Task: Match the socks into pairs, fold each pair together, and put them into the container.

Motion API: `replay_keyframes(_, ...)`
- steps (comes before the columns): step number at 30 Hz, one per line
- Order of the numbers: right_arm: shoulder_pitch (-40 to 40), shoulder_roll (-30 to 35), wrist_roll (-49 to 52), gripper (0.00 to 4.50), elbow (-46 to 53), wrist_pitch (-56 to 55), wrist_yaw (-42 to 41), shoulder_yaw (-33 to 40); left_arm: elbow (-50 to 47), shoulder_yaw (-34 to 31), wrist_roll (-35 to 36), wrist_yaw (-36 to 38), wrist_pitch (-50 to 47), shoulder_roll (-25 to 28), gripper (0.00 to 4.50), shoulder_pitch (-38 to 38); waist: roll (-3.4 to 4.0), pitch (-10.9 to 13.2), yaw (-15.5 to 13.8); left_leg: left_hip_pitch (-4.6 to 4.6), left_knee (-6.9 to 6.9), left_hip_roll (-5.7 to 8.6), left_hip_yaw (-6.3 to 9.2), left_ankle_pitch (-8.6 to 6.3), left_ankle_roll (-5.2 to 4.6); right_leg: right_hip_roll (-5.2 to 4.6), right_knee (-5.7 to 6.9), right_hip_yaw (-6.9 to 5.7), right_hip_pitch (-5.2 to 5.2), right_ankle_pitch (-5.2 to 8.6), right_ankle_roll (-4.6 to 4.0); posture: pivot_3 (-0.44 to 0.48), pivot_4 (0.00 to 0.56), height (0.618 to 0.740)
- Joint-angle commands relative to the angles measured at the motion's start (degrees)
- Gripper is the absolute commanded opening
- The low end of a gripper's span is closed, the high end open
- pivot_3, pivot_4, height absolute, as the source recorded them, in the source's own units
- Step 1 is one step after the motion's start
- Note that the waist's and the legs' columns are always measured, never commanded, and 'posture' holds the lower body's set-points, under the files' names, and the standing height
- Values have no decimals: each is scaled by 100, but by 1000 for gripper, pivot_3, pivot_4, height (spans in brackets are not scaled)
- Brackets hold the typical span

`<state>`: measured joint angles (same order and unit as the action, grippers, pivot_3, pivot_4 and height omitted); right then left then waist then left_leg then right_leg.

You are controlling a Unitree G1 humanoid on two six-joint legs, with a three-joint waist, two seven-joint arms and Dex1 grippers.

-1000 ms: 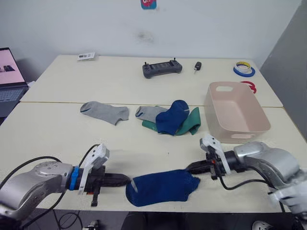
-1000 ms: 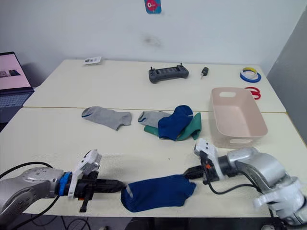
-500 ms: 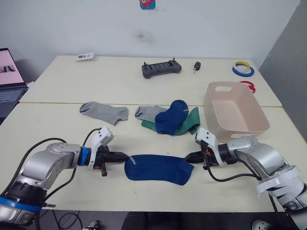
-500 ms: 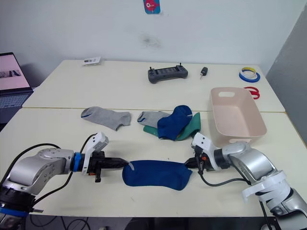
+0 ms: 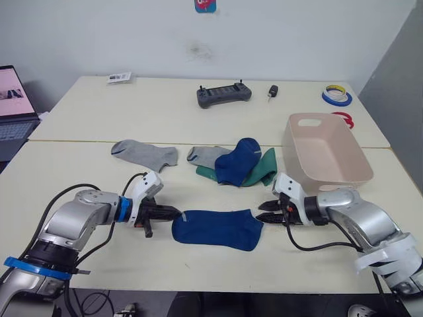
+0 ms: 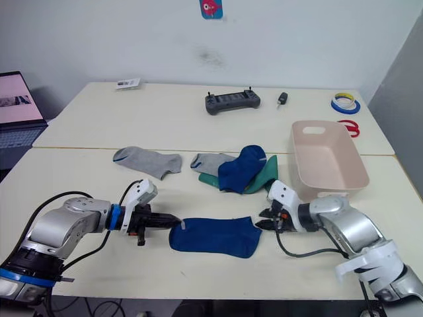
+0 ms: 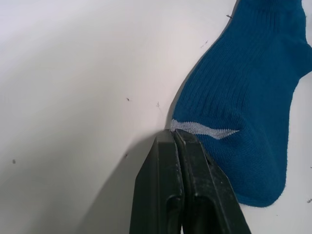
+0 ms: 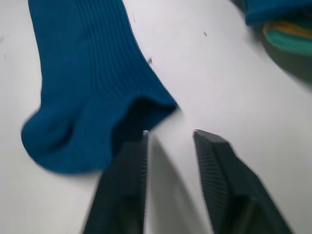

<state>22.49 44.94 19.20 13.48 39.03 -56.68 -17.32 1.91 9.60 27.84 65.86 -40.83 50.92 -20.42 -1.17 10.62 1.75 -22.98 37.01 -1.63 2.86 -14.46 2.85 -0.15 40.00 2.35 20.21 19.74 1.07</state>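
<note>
A dark blue sock (image 5: 215,228) lies flat near the table's front edge. My left gripper (image 5: 176,213) is shut on its left end, pinching the grey tab (image 7: 204,129) at the edge. At the sock's right end my right gripper (image 5: 263,211) stands open, and the sock's edge (image 8: 146,105) lies just beyond its fingertips, not held. Farther back, a second blue sock (image 5: 238,162) lies on a green sock (image 5: 266,169) and partly on a grey sock (image 5: 205,156). Another grey sock (image 5: 145,154) lies alone to the left. The pale pink container (image 5: 325,152) stands at the right.
At the back of the table are a black controller (image 5: 223,94), a small key fob (image 5: 271,90), tape rolls (image 5: 336,96) and a card (image 5: 119,77). A laptop (image 5: 13,105) stands at the far left. Cables trail from both arms over the front edge.
Both grippers carried the blue sock away from the table's front edge and laid it out flat. The right gripper has opened and let go of the sock's end.
</note>
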Motion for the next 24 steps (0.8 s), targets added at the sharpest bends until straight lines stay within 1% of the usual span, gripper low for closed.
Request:
replay_keyframes(1,-124,407,58,3013,301,-704,-487,536,-205,-140,0,83,-16,-3,0,38,0,0,-1,0,0,0,-1,0,0,0,0,1,0,0,0,0,150,740)
replay_keyframes(3,-307,598,175,3732,431,-942,-782,689,-209,-141,-17,113,11,22,0,68,0,0,-1,1,0,-2,1,0,0,0,0,1,-2,0,0,0,150,740)
replay_keyframes(5,-513,679,431,4434,682,-890,-956,866,-184,-146,-42,152,57,45,0,93,0,0,-2,3,0,-5,5,0,0,0,0,2,-4,0,0,0,150,740)
replay_keyframes(9,-798,637,653,4475,1168,-912,-990,984,-139,-143,-78,266,98,58,0,84,0,0,9,2,0,-6,7,0,0,1,3,5,-4,0,0,0,150,740)
replay_keyframes(12,-859,458,649,4475,1391,-935,-782,938,-96,-85,-161,398,199,64,0,31,0,0,8,4,1,-4,6,0,0,1,3,4,-6,0,0,0,150,740)
replay_keyframes(17,-963,345,556,4475,1467,-951,-684,850,200,-32,-513,457,584,30,0,-94,0,0,-5,3,1,-2,8,0,0,1,1,3,-6,0,0,0,150,740)
replay_keyframes(21,-995,319,557,4475,1510,-949,-668,841,161,-241,-342,500,626,-117,0,-96,0,0,-4,2,1,-2,3,0,0,0,0,3,-6,0,0,0,150,740)
replay_keyframes(24,-972,295,562,4500,1532,-945,-640,867,96,-434,-350,429,882,-185,620,-72,0,0,-4,3,2,-4,7,1,0,0,1,3,-6,0,0,0,150,740)
